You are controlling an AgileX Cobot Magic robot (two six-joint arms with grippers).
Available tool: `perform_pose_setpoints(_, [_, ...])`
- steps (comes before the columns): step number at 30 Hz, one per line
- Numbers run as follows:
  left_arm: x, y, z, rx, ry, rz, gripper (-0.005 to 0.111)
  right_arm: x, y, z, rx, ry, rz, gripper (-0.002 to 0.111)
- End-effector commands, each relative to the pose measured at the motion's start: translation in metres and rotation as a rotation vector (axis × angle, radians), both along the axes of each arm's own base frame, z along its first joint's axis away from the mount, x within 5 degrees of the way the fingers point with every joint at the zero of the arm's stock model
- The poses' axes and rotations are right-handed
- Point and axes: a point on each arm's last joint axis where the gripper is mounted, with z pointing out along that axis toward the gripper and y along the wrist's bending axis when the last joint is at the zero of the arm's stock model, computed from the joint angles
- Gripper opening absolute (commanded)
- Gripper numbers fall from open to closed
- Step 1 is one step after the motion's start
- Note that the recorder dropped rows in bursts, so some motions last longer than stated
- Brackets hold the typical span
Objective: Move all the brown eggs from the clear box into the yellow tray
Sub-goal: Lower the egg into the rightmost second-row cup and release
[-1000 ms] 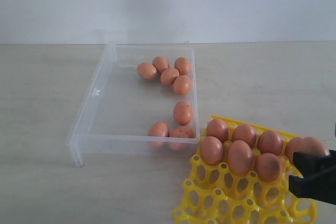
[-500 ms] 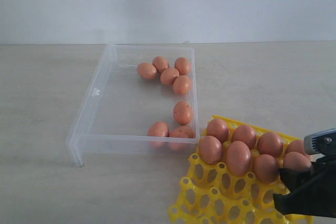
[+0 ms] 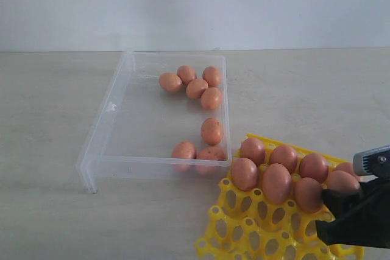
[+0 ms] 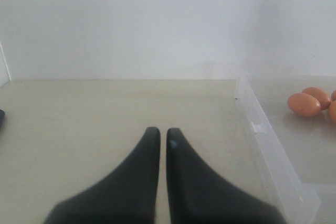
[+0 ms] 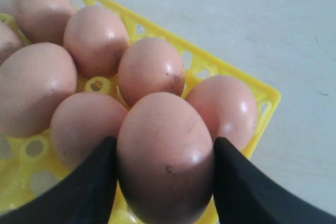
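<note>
The right pincer (image 5: 164, 153) holds one brown egg (image 5: 165, 124) tight over the yellow tray (image 3: 244, 223) at the lower right, the left pincer (image 4: 159, 132) is closed and empty, and eight eggs (image 3: 211, 131) lie in the clear box (image 3: 103, 120) on the pale bench (image 3: 49, 101) by a white wall (image 3: 195, 4).

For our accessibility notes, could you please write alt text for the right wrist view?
The right gripper holds a brown egg between its two black fingers, over a corner of the yellow tray. Several more brown eggs sit in the tray's cups behind it, and the pale table shows beyond.
</note>
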Motion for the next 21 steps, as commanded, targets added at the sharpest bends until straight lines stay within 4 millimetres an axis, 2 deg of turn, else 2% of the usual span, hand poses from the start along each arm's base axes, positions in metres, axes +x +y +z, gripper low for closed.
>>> perform_pose_setpoints(1, [0.0,0.0,-0.001,0.002,-0.004,0.0,0.004,-0.001,0.001,-0.002,-0.002,0.019,0.013,0.041])
perform_pose_setpoints(11, [0.0,0.0,-0.001,0.002,-0.004,0.0,0.004,-0.003,0.001,-0.003,0.032,0.051,-0.006,0.061])
perform_pose_setpoints(17, [0.0,0.0,-0.001,0.002,-0.004,0.0,0.004,-0.001,0.002,-0.002,0.034,0.036,-0.009,0.061])
perform_pose_setpoints(21, [0.0,0.0,-0.001,0.002,-0.004,0.0,0.004,0.008,0.006,0.012,0.068,-0.032,-0.007,0.061])
